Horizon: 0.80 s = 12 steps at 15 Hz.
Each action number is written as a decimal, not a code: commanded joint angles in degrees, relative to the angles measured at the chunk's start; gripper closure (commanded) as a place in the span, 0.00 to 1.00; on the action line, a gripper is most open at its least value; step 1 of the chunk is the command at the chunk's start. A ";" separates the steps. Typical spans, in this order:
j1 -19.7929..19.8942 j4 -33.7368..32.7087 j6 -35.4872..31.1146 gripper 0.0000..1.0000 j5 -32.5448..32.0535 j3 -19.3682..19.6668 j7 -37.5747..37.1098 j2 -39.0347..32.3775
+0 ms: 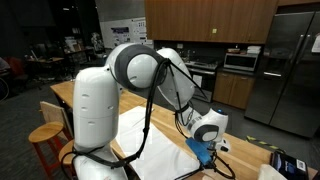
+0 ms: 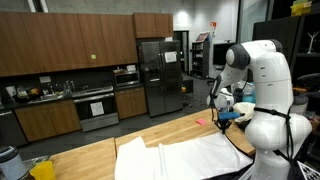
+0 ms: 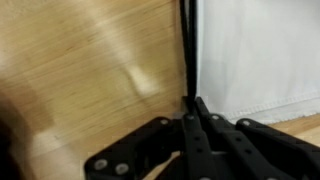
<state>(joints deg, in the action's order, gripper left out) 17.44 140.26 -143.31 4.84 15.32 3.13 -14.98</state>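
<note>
In the wrist view, bare wooden worktop (image 3: 80, 70) fills the left side. The white cloth (image 3: 260, 50) covers the right, and its straight edge runs up the middle with a thin dark line along it (shadow or cord, too blurred to tell). The jaws come in from the bottom, pressed together right at that edge; whether any cloth is pinched between them I cannot tell. In an exterior view, the cloth (image 2: 185, 155) lies spread flat on the worktop (image 2: 90, 160). The white arm (image 2: 262, 75) stands at the right, its wrist bent low by the cloth's right end.
</note>
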 commanded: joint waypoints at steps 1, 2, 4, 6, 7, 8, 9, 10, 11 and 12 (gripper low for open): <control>1.87 0.33 0.21 0.99 -1.45 3.26 -0.66 7.15; 1.16 -0.48 -0.21 0.96 -0.29 1.72 -0.37 2.72; 1.39 -0.79 -0.29 0.96 -0.49 2.63 -0.43 4.18; 1.70 -0.68 -0.16 0.96 -0.62 3.11 -0.41 5.39; 1.76 -0.62 -0.15 0.96 -0.63 3.15 -0.41 5.65; 1.73 -0.59 -0.15 0.96 -0.63 3.11 -0.41 5.70; 1.72 -0.53 -0.15 0.96 -0.63 3.06 -0.41 5.69; 1.72 -0.48 -0.15 0.96 -0.63 3.07 -0.41 5.70; 1.72 -0.48 -0.15 0.71 -0.63 3.07 -0.41 5.69; 1.56 -0.32 -0.73 0.71 -1.56 3.24 -0.68 5.61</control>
<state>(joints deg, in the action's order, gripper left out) 19.04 139.80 -143.61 4.40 18.49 2.89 -9.44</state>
